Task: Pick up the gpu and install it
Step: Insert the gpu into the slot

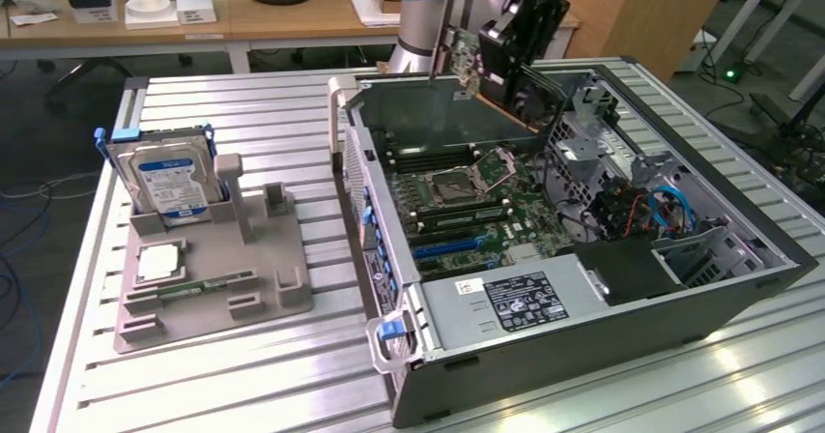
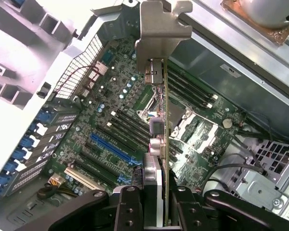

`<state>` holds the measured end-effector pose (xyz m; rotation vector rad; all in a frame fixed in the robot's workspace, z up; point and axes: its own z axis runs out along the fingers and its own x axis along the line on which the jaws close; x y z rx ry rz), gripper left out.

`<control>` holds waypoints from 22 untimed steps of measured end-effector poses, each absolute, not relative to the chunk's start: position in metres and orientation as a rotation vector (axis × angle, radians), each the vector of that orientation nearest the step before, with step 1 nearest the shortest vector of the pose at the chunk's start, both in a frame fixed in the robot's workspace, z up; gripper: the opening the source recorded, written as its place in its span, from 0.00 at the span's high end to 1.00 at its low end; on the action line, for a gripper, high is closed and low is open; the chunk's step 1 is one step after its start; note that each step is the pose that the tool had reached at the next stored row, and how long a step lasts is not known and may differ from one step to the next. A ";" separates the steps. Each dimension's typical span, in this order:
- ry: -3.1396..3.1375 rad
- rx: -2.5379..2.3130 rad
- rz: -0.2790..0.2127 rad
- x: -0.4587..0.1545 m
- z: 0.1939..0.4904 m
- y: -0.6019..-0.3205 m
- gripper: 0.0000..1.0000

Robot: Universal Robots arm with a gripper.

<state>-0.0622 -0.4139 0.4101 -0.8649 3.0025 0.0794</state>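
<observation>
Jaws closed on the gpu (image 2: 156, 144), gripping one end; card held edge-on, bracket farthest from the jaws, raised above the motherboard (image 2: 111, 139) inside the open computer case (image 1: 619, 346); not seated.

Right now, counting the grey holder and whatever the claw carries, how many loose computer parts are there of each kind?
Hard drive, upright in the grey holder: 1
Square silvery chip, on the holder: 1
Green memory stick, on the holder: 1
gpu, gripped by the claw over the open case: 1
Total: 4
</observation>
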 end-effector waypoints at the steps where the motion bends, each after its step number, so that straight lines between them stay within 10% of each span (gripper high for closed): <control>1: 3.000 -0.875 0.079 -0.062 0.410 -0.414 0.72; 22: 2.928 -1.102 0.083 -0.062 0.410 -0.414 0.72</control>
